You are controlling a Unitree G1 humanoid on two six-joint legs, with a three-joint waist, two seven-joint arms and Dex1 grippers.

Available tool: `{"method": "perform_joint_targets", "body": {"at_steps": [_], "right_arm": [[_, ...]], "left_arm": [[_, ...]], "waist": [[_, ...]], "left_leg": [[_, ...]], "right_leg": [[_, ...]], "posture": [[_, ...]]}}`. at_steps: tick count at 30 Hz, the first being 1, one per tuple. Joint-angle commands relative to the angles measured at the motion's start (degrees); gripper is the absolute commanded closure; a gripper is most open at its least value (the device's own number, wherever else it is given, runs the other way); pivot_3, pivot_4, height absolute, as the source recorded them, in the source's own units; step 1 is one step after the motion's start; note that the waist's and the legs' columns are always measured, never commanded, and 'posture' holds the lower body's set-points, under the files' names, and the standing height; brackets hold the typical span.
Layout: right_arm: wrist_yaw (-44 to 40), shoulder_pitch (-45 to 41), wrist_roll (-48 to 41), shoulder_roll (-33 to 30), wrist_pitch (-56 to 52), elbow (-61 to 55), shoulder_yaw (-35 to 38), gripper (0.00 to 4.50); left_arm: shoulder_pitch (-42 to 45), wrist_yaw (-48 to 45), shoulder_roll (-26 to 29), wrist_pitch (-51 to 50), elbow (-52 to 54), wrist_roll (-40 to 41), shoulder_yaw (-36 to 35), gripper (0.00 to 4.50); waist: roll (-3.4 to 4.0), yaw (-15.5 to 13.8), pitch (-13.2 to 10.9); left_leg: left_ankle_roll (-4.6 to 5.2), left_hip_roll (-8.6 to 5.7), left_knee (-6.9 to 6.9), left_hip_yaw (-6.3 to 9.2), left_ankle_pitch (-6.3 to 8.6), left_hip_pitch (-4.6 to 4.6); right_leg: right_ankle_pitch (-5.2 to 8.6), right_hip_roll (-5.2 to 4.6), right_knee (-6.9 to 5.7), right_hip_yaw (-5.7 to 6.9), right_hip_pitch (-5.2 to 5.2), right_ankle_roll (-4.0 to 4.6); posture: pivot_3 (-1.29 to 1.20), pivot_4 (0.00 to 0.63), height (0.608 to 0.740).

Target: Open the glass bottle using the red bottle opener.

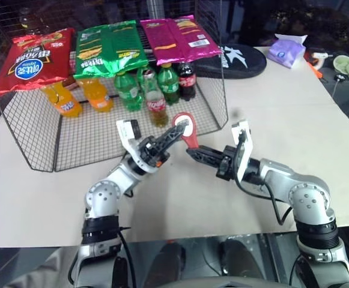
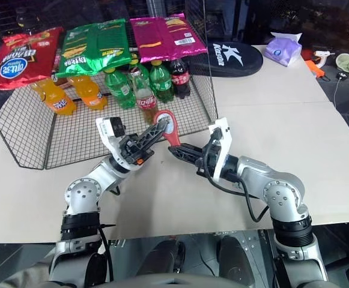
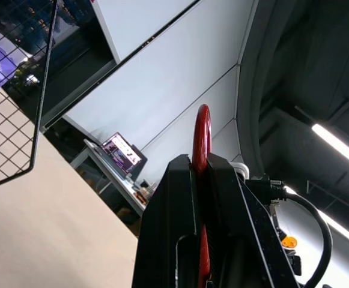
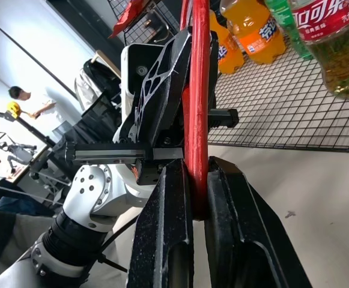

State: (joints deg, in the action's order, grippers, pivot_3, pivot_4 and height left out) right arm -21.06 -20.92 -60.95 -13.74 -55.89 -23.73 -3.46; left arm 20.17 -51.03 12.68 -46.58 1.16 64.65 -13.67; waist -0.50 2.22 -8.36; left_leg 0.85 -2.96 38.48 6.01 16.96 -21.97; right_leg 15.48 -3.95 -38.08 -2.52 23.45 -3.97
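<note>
Both my sets of fingers are clamped on the red bottle opener (image 1: pixel 188 133), held in the air above the bench (image 1: pixel 282 114) between me and the wire basket (image 1: pixel 54 135). My left fingers (image 1: pixel 173 135) pinch it near the loop head, coming in from about eight o'clock; my right fingers (image 1: pixel 193 153) are shut on the tapering handle, coming in from about four o'clock. In the right wrist view the red strip (image 4: pixel 196 108) runs straight up out of my closed black pads (image 4: pixel 162 228), edge on.

It looks flat and stiff, red all over, with a rounded loop at the top and a pale, silvery inside. I judge it light and rigid enough not to flex when levered, but thin and smooth, so it could twist in a pinch. The handle end, well back from the loop, seems the right place to grip for leverage, leaving the head free.

Between ten and eleven o'clock from the opener, just beyond its loop, the glass bottle (image 1: pixel 157 103) stands upright on the basket's mesh floor: slim, clear, with amber-yellow liquid, a red label with white script and a narrow neck. Green bottles (image 1: pixel 169 83) and orange ones (image 1: pixel 96 93) crowd beside it. Glass is hard, slick and breakable, and it stands unheld, so prying at the cap could tip it
</note>
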Motion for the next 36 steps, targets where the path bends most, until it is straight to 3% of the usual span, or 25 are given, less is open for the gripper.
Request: {"method": "perform_joint_targets", "body": {"at_steps": [1, 3, 9, 11, 17, 20, 26, 28, 36], "right_arm": [[-0.2, -0.5, 0.4, 0.6, 0.9, -1.9, -0.7, 4.50], [0.2, -0.1, 1.7, 0.7, 2.1, -1.5, -0.2, 4.50], [0.0, 0.6, 4.3, 0.1, 4.2, -0.3, 2.1, 4.50], [-0.1, 1.1, 5.1, -0.3, 5.0, 0.0, 3.0, 4.50], [0.7, 3.6, 9.8, -2.9, 10.2, 2.7, 9.0, 4.50], [1.5, 5.4, 12.9, -4.2, 13.3, 4.4, 12.3, 4.50], [2.1, 6.7, 14.7, -3.9, 16.0, 5.3, 15.2, 4.50], [2.6, 6.5, 15.4, -3.5, 17.3, 5.8, 16.0, 4.50], [2.6, 6.7, 17.1, -2.1, 18.4, 6.0, 15.1, 4.50]], "left_arm": [[0.9, 0.7, 0.8, 1.1, -0.4, -2.5, 1.0, 4.15], [0.9, 0.6, 0.8, 2.3, 0.0, -2.9, 0.6, 3.59], [0.9, 2.3, 0.5, 6.1, 1.1, -5.5, -0.2, 0.99], [0.8, 2.5, 1.0, 6.1, 1.6, -5.2, -0.6, 0.36], [-1.6, 2.1, 4.8, 8.6, 3.8, -7.1, -2.0, 0.36], [1.3, 10.3, 5.5, 20.0, 0.0, -21.6, -0.3, 0.36], [3.7, 14.0, 6.0, 37.4, -3.3, -37.6, 2.5, 0.36], [4.4, 21.5, 6.0, 41.8, -6.3, -46.9, 4.7, 0.36], [8.8, 30.0, 3.9, 51.6, -16.7, -57.1, 7.2, 0.36]], "waist": [[0.00, 0.0, 0.0], [0.00, 0.0, 0.0], [0.00, 0.0, 0.0], [0.00, 0.0, 0.0], [0.00, 0.0, 0.0], [0.00, -0.4, 0.0], [0.00, -0.4, 0.0], [0.00, -0.3, 0.0], [0.00, -0.4, 0.0]], "left_leg": [[0.00, 0.00, 0.00, 0.00, 0.00, 0.00], [0.00, 0.00, 0.00, 0.00, 0.00, 0.00], [0.00, 0.00, 0.00, 0.00, 0.00, -0.01], [0.00, 0.00, -0.01, 0.00, 0.00, -0.01], [0.00, 0.00, -0.02, 0.00, 0.00, -0.01], [0.00, -0.01, -0.02, -0.01, 0.00, 0.00], [0.00, -0.03, -0.07, -0.08, 0.00, -0.03], [0.00, -0.03, -0.09, -0.09, 0.00, -0.02], [0.00, -0.04, -0.08, -0.09, 0.00, -0.04]], "right_leg": [[0.00, 0.00, 0.00, 0.00, 0.00, 0.00], [0.00, 0.00, 0.00, 0.00, 0.00, 0.00], [0.00, -0.01, 0.01, 0.00, 0.00, 0.00], [0.00, -0.01, 0.01, 0.00, 0.00, 0.00], [0.00, -0.01, 0.01, -0.01, 0.00, 0.00], [0.00, -0.01, 0.01, 0.00, 0.00, 0.00], [0.00, -0.03, 0.06, -0.06, 0.03, 0.00], [0.00, -0.03, 0.06, -0.07, 0.04, 0.00], [0.00, -0.03, 0.01, -0.07, 0.09, -0.01]], "posture": [[0.00, 0.150, 0.740], [0.00, 0.150, 0.740], [0.00, 0.150, 0.740], [0.00, 0.150, 0.740], [0.00, 0.150, 0.740], [0.00, 0.150, 0.740], [0.00, 0.150, 0.740], [0.00, 0.150, 0.740], [0.00, 0.150, 0.740]]}}
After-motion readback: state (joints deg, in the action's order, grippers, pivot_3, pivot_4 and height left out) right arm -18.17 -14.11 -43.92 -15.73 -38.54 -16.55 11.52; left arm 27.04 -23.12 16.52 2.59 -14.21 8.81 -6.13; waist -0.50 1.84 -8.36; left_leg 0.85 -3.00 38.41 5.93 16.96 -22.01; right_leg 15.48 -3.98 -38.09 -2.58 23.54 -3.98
